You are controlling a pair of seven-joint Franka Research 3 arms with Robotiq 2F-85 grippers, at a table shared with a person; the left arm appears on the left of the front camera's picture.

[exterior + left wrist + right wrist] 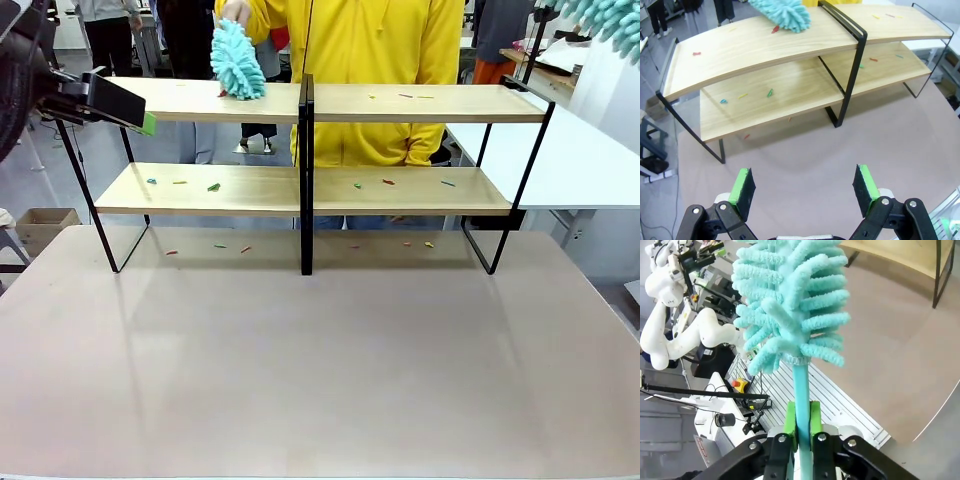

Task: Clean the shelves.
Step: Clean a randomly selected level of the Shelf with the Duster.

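The shelves (400, 104) stand across the far half of the table, two light-wood boards in a black frame. Small coloured scraps lie on both boards and on the tabletop beneath. A person in a yellow top presses a teal duster (238, 60) onto the upper board's left half; it also shows as the duster (782, 12) in the left wrist view. My left gripper (140, 118) hangs by the upper board's left end, and the left gripper (804, 185) is open and empty, looking down on the shelves (765, 50). My right gripper (801, 422) is shut on the handle of a second teal duster (790, 305), whose head (605, 22) shows at the top right.
The beige tabletop (320, 370) stretches bare in front of the shelves. A white table (585, 160) stands to the right behind the rack. Scraps (245, 248) lie on the table under the lower board. A cardboard box (40, 225) sits on the floor at left.
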